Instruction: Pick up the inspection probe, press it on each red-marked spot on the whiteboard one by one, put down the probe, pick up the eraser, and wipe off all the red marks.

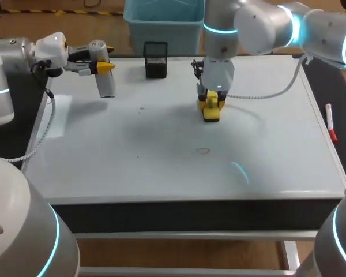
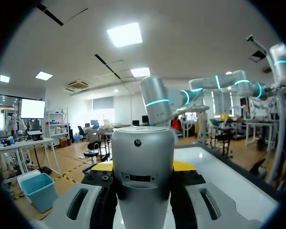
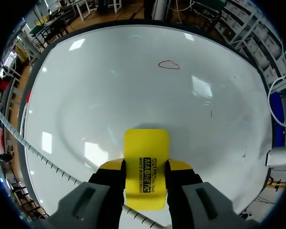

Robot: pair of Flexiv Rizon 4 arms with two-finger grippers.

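Yellow eraser (image 3: 146, 143), clamped in right gripper (image 3: 145, 168) and resting on whiteboard (image 3: 109, 95), red mark (image 3: 168, 65) well ahead of it: keep it flat, slide straight over that mark with steady pressure; left gripper (image 1: 106, 67) grasps probe (image 1: 105, 85), held aloft aside.

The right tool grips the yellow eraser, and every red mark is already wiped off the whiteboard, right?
No: one red mark shows on the whiteboard ahead of the eraser, seen in the right wrist view. The right tool does grip the eraser.
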